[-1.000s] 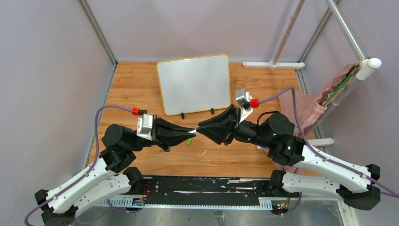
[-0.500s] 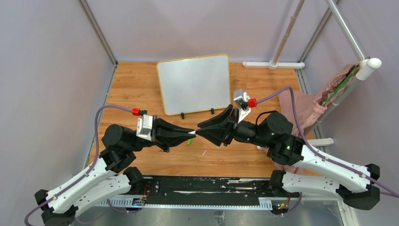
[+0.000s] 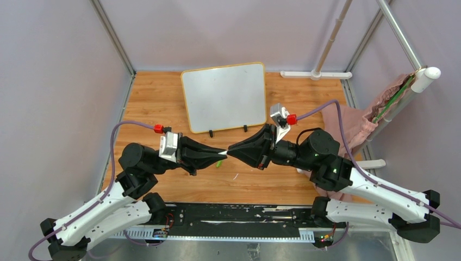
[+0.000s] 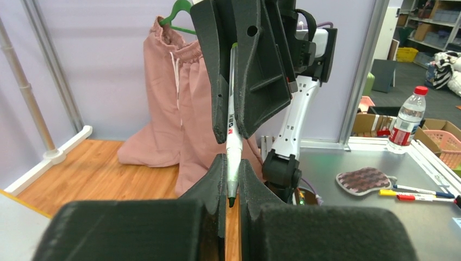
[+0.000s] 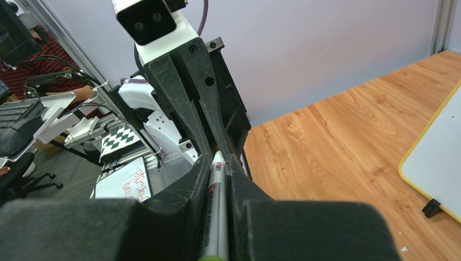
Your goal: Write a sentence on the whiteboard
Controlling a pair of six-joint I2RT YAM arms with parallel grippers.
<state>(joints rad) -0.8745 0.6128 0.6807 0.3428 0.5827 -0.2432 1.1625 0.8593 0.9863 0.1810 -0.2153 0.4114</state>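
The whiteboard (image 3: 224,97) lies on the wooden table behind both arms. Its face is blank white, and no sentence is in view. Its yellow-rimmed corner (image 5: 440,157) also shows in the right wrist view. In front of it the two grippers meet tip to tip above the table. A white marker (image 4: 234,130) with a bare dark tip runs between them. My left gripper (image 3: 224,151) is shut on the marker's tip end (image 4: 231,202). My right gripper (image 3: 230,150) is shut on the marker's barrel (image 5: 216,206), its fingers (image 4: 255,70) looming over my left ones.
A small green cap (image 3: 219,162) lies on the table just below the left gripper. Pink trousers (image 3: 353,122) hang from a green hanger at the right edge. A white pole base (image 3: 315,74) stands at the back right. Two black clip feet (image 3: 210,132) hold the board's near edge.
My right gripper has edged slightly left and its jaws have closed in on the marker barrel. The left gripper has held still, shut on the marker.
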